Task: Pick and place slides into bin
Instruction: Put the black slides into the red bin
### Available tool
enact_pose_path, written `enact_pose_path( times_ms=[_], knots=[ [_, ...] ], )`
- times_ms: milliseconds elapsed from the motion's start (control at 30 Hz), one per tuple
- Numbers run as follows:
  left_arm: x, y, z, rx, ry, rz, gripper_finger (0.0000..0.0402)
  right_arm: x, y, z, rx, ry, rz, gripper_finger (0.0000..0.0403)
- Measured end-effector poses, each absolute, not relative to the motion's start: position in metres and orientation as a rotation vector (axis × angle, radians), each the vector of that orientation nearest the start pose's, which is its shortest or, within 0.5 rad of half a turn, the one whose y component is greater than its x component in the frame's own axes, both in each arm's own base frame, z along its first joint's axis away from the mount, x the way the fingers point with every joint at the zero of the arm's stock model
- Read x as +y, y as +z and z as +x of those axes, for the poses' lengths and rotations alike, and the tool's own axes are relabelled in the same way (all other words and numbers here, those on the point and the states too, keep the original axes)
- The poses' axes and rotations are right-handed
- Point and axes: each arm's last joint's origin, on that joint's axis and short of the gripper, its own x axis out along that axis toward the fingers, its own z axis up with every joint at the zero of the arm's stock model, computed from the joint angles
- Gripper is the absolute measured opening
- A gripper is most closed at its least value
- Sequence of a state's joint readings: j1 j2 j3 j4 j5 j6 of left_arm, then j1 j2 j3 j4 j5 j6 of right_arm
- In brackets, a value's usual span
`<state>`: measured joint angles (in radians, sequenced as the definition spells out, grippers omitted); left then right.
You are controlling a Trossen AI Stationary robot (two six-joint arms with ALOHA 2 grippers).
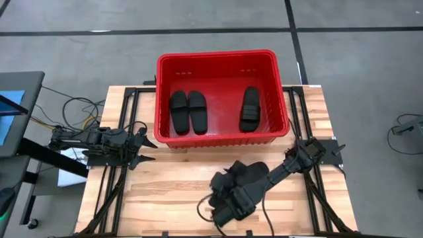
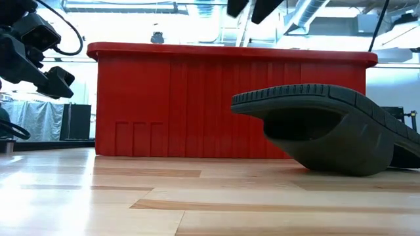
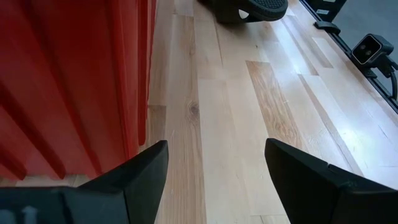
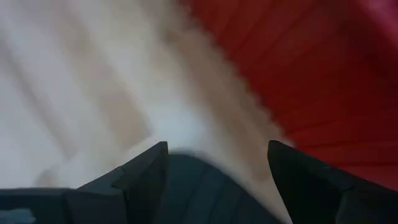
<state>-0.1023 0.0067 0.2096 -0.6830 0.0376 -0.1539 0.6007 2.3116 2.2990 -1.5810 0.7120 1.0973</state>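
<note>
Wooden desk (image 1: 165, 192) on grey floor (image 1: 99, 59); left gripper (image 1: 147, 149) waits, jaws released; right gripper (image 4: 217, 163) leans over a slide (image 2: 328, 128), jaws released.

High view: overhead, facing straight down, far enough to take in the whole wooden surface (image 1: 172, 192), both arms, the red bin (image 1: 221, 99) and grey floor around. Low view: at surface height, facing level across the boards toward the bin's long wall (image 2: 223, 105), with one slide (image 2: 328, 128) very near the lens and the room behind. Left wrist view: close above the surface, facing along the bin's ribbed wall (image 3: 68, 81) past the left claw (image 3: 216, 180); the same slide (image 3: 252, 9) shows far off. Right wrist view: very close, blurred, facing past the right claw (image 4: 217, 180) at slide, surface and bin wall (image 4: 323, 74).
</note>
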Motion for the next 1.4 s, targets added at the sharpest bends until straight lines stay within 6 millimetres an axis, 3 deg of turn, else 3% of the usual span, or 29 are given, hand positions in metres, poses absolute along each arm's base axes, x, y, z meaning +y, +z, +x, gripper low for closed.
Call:
enact_pose_path(
  times_ms=[133,300,500,667,967,1100,1267,1333,1400],
  knots=[
    [-0.008,0.169,0.069,0.49,-0.1,-0.135,0.0258,0.24,0.261,0.377,0.946,-0.685,-0.033,0.0269],
    [-0.008,0.169,0.069,0.49,-0.1,-0.136,0.0258,0.254,0.228,0.377,0.99,-0.731,-0.068,0.0269],
    [-0.008,0.169,0.069,0.49,-0.1,-0.135,0.0258,0.27,0.211,0.382,0.99,-0.719,-0.049,0.0269],
    [-0.008,0.169,0.069,0.49,-0.1,-0.135,0.0258,0.276,0.217,0.373,0.979,-0.689,-0.1,0.0269],
    [-0.008,0.169,0.069,0.49,-0.1,-0.135,0.0258,0.316,0.214,0.341,0.98,-0.549,-0.257,0.0269],
    [-0.008,0.169,0.069,0.49,-0.1,-0.136,0.0258,0.32,0.214,0.337,0.962,-0.581,-0.171,0.0269],
    [-0.008,0.169,0.069,0.49,-0.1,-0.135,0.0258,0.321,0.212,0.336,0.971,-0.695,0.127,0.0269],
    [-0.008,0.169,0.069,0.49,-0.1,-0.135,0.0258,0.32,0.212,0.336,0.967,-0.697,0.124,0.0269],
    [-0.008,0.169,0.069,0.49,-0.1,-0.136,0.0258,0.321,0.213,0.335,0.97,-0.644,0.009,0.0269]
  ],
)
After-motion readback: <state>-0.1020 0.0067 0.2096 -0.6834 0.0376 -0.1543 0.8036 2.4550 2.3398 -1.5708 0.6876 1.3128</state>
